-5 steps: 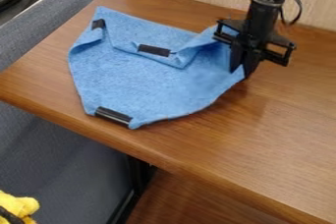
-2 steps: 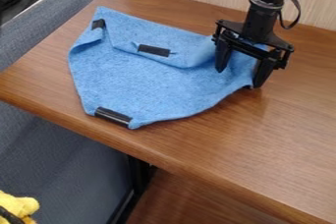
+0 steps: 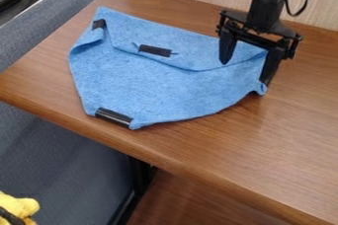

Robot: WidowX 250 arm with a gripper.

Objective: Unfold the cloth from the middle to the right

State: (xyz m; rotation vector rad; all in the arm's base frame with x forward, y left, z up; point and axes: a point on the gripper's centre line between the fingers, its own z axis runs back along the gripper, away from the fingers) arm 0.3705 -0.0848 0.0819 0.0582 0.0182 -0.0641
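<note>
Some blue cloth (image 3: 145, 86) hidden behind spread claw (image 3: 245, 73).

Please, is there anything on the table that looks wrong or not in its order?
Nothing looks spilled or broken. Only the blue cloth is uneven: a flap is folded along its upper side, and its right corner, beside the gripper, looks crumpled. For half-finished unfolding, that seems normal.

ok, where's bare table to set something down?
Biggest patch: table right of cloth and gripper in view, down to the near edge. Smaller: between cloth and left edge. Crowded: cloth's right end, at the gripper.
</note>
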